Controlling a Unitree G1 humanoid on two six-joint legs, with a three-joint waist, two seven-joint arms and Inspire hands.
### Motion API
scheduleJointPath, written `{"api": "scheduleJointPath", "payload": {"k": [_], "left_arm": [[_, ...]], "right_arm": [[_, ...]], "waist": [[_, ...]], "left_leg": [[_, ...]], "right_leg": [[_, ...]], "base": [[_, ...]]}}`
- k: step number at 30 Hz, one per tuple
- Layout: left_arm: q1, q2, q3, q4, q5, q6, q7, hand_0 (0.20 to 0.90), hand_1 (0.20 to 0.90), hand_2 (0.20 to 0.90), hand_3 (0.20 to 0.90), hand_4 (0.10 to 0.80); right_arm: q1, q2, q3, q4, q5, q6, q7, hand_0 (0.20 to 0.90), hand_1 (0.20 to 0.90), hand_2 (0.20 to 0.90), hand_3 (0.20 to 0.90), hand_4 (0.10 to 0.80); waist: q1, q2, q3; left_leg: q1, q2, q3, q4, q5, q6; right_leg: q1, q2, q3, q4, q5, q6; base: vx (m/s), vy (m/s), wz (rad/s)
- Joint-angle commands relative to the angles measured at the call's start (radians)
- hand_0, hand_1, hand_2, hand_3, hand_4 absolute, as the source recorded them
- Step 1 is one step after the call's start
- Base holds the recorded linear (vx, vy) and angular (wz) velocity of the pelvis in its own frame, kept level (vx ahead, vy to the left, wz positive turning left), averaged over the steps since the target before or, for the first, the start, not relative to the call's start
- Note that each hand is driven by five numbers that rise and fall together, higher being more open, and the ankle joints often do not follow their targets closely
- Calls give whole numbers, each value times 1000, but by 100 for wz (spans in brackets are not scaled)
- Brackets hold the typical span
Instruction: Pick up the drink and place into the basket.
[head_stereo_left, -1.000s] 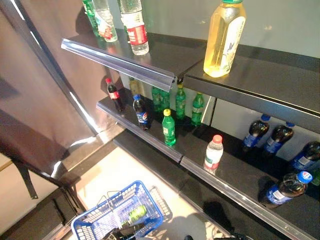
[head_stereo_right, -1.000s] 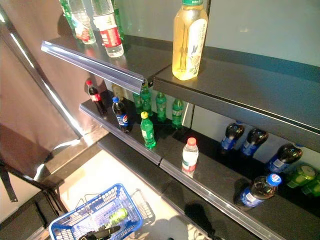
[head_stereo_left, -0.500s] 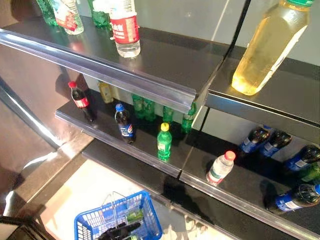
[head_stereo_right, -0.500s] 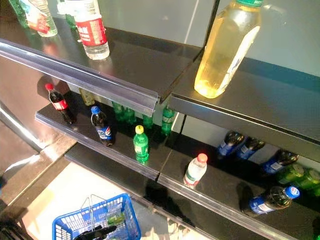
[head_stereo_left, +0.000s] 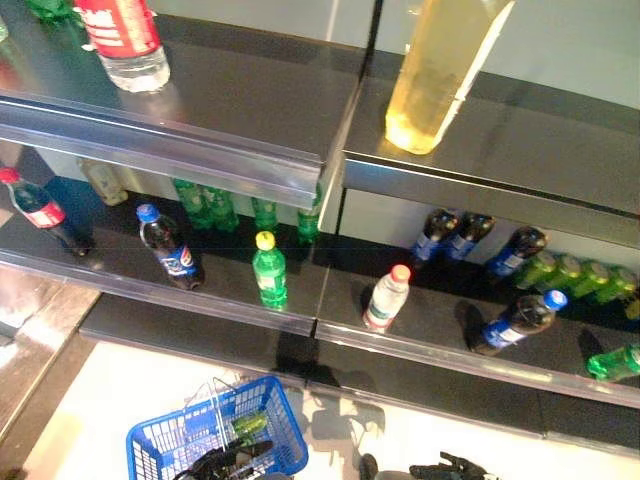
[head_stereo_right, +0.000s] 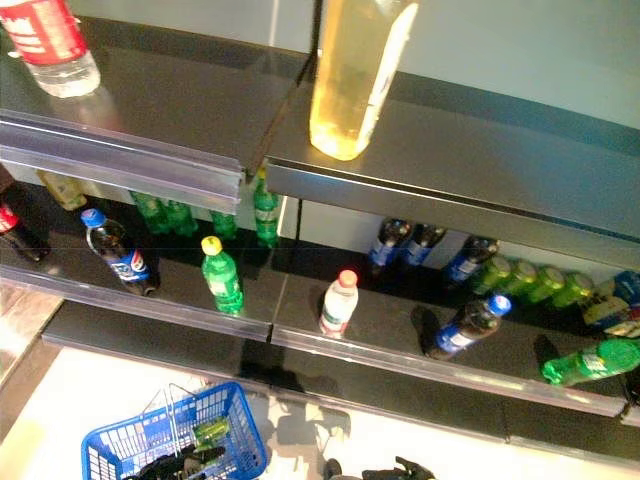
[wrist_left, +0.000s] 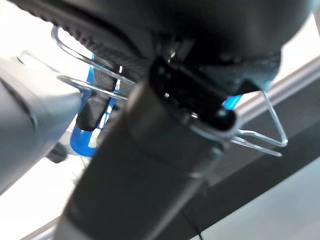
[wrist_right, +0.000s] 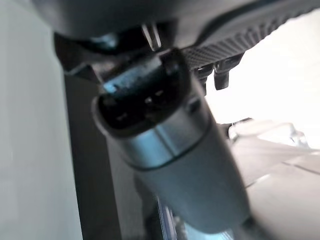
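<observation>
A blue wire basket (head_stereo_left: 165, 452) hangs low at the left, over the pale floor. A green bottle (head_stereo_left: 248, 425) lies inside it. My left hand (head_stereo_left: 226, 464) is at the basket's near rim, and the left wrist view shows the metal handle (wrist_left: 260, 136) looped over its curled fingers. My right hand (head_stereo_left: 446, 467) hangs at the bottom edge with its fingers relaxed and holding nothing. On the lower shelf (head_stereo_left: 240, 308) stand a green bottle with a yellow cap (head_stereo_left: 269, 271), a clear bottle with a red cap (head_stereo_left: 385, 298) and a dark cola with a blue cap (head_stereo_left: 170, 248).
The upper shelf (head_stereo_left: 250, 110) carries a tall yellow drink (head_stereo_left: 440, 70) and a red-labelled water bottle (head_stereo_left: 122, 40). Several dark and green bottles (head_stereo_left: 540, 268) stand or lie further right on the lower shelf. Below it runs a dark bottom ledge (head_stereo_left: 420, 385).
The camera has swung right and closer to the shelves, so the whole picture shifted. The basket stays on my left hand. My right hand now shows at the bottom edge.
</observation>
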Motion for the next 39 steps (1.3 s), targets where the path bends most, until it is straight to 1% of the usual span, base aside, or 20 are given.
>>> {"api": "scheduleJointPath", "payload": {"k": [1,4,6,8,10,11,12,13,15,16,17,18,20,21,22,24,27,28,32,39], "left_arm": [[-26,3,19,-11,-21,-23,-41,300,300,300,200,100],[-42,13,19,-15,-32,-18,-32,300,300,300,200,100],[-51,17,26,-14,-32,-16,-33,300,300,300,200,100],[-49,15,26,-18,-26,-15,-32,300,300,300,200,100],[-47,6,20,-23,-39,-17,-29,300,300,300,200,100],[-41,-6,13,-27,-49,-20,-23,300,300,300,200,100],[-35,-20,7,-30,-38,-26,-28,300,300,300,200,100],[-34,-21,6,-30,-36,-27,-28,300,300,300,200,100],[-32,-41,-5,-31,-27,-35,-20,300,300,300,200,100],[-33,-47,-2,-34,-39,-37,-20,300,300,300,200,100],[-31,-50,4,-33,-47,-37,-32,300,300,300,200,100],[-29,-54,6,-32,-58,-35,-50,300,300,300,200,100],[-11,-70,5,-34,-66,-41,-65,300,300,300,200,100],[-2,-76,6,-35,-61,-43,-64,300,300,300,200,100],[2,-78,5,-36,-56,-42,-64,300,300,300,200,100],[5,-75,-4,-38,-24,-32,-71,300,300,300,200,100],[-4,-68,-17,-28,-2,-30,-66,300,300,300,200,100],[-7,-62,-21,-16,35,-44,-70,300,300,300,200,100],[0,-39,-23,-6,72,-52,-51,300,300,300,200,100],[5,-16,-23,5,94,-57,-53,300,300,300,200,100]], "right_arm": [[3,-25,5,18,15,-12,-8,900,900,900,900,800],[-3,-17,10,17,26,2,-6,900,900,900,900,800],[-5,-11,17,19,29,17,3,900,900,900,900,800],[-5,-10,27,20,36,19,6,900,900,900,900,800],[-8,-15,41,18,35,21,8,900,900,900,900,800],[-14,-20,51,18,36,26,16,900,900,900,900,800],[-19,-26,56,20,34,24,20,900,900,900,900,800],[-19,-27,57,20,34,23,20,900,900,900,900,800],[-17,-32,46,22,28,17,22,900,900,900,900,800],[-16,-34,45,20,19,13,19,900,900,900,900,800],[-19,-39,50,18,6,15,10,900,900,900,900,800],[-25,-49,59,21,-7,10,0,900,900,900,900,800],[-26,-68,49,21,-12,6,-22,900,900,900,900,800],[-22,-73,38,22,-21,-2,-28,900,900,900,900,800],[-16,-73,32,23,-22,-12,-30,900,900,900,900,800],[-9,-71,21,29,-1,-30,-30,900,900,900,900,800],[-10,-64,14,28,34,-16,-50,900,900,900,900,800],[-9,-59,9,30,18,-5,-37,900,900,900,900,800],[-3,-48,25,27,-31,12,-34,900,900,900,900,800],[4,-44,32,45,-55,19,-21,900,900,900,900,800]], "waist": [[24,21,-64],[38,17,-80],[49,17,-84],[60,23,-75],[64,29,-61],[59,42,-46],[51,55,-32],[49,57,-31],[27,64,-15],[21,62,-12],[14,55,-6],[8,51,-8],[-6,41,-17],[-13,48,-21],[-20,57,-27],[-41,84,-40],[-51,97,-43],[-49,98,-42],[-43,92,-37],[-27,73,-46]], "left_leg": [[-70,-68,-189,24,-8,12],[-113,-56,-193,29,12,1],[-135,-36,-191,33,27,-21],[-175,-5,-192,57,45,-56],[-208,23,-198,69,69,-89],[-217,53,-202,55,101,-114],[-214,78,-194,31,129,-128],[-214,81,-193,28,132,-130],[-217,103,-151,23,141,-137],[-209,100,-145,40,133,-133],[-192,74,-162,91,90,-119],[-180,44,-187,159,35,-102],[-126,-35,-235,294,-72,-74],[-96,-52,-244,301,-94,-70],[-62,-50,-239,256,-102,-68],[10,-25,-206,137,-79,-70],[52,-18,-206,65,-60,-70],[70,-25,-220,27,-51,-66],[86,-41,-219,17,-57,-49],[97,-54,-206,24,-71,-31]], "right_leg": [[22,-14,34,9,137,33],[69,-8,46,-14,92,34],[102,-4,28,-64,43,38],[124,9,17,-100,1,21],[127,24,14,-122,-4,2],[123,49,19,-128,-8,-18],[121,67,12,-125,-16,-32],[122,70,11,-125,-16,-34],[134,82,4,-130,-14,-49],[134,80,3,-132,-11,-53],[130,65,1,-130,-9,-58],[109,52,3,-127,4,-63],[62,24,-3,-114,38,-64],[50,23,-9,-105,41,-63],[40,27,-24,-94,39,-59],[20,39,-51,-70,31,-56],[3,38,-73,-47,29,-47],[-5,35,-81,-36,37,-36],[-7,22,-81,-32,56,-15],[17,15,-79,-59,63,-6]], "base": [[-220,-211,-56],[-286,-300,-78],[-233,-300,-22],[-258,-329,0],[-248,-296,0],[-287,-309,2],[-240,-248,2],[-199,-156,14],[-180,-69,23],[-198,11,16],[-219,69,11],[-226,112,20],[-185,159,17],[-89,190,-19],[-45,176,-33],[-13,191,8],[-9,186,69],[-1,134,49],[3,80,5],[1,9,0]]}}
